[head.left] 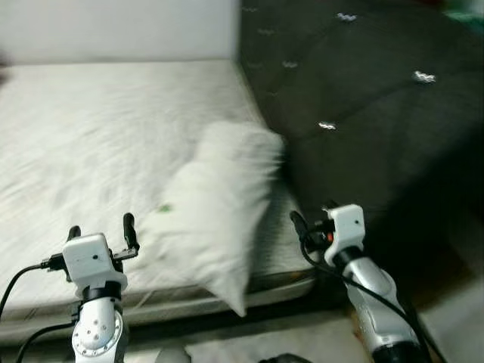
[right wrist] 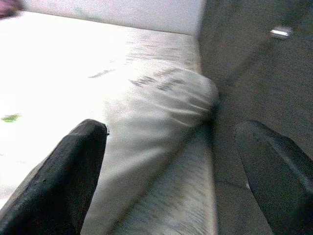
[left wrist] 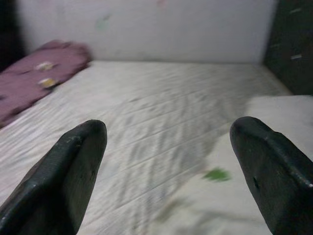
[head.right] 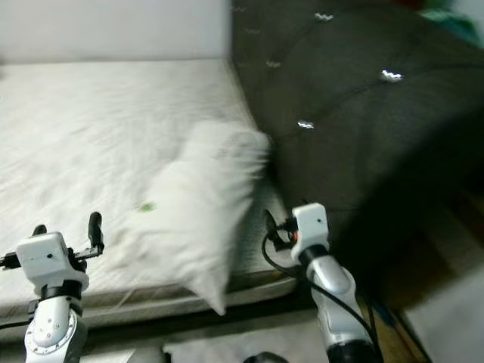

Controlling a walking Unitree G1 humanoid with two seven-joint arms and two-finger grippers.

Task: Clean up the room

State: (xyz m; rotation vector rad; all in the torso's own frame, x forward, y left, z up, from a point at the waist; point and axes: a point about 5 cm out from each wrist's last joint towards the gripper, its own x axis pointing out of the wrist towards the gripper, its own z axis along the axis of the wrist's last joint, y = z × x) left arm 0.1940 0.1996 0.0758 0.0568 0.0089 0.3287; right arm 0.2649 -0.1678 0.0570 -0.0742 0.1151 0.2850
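A white pillow [head.left: 215, 215] lies slanted on the near right corner of a white mattress [head.left: 98, 128], one end hanging over the front edge. It bears a small green mark [head.left: 164, 207]. My left gripper [head.left: 101, 225] is open, held low before the mattress edge, just left of the pillow. My right gripper [head.left: 311, 215] is open too, at the pillow's right side beside the dark headboard [head.left: 363, 98]. In the right wrist view the pillow [right wrist: 156, 112] lies ahead between the open fingers [right wrist: 73, 171]. All views are blurred.
A crumpled purple blanket [left wrist: 39, 68] lies at the far side of the mattress against the white wall [left wrist: 171, 24]. The dark tufted headboard runs along the bed's right side. Pale floor [head.left: 461, 318] shows at the lower right.
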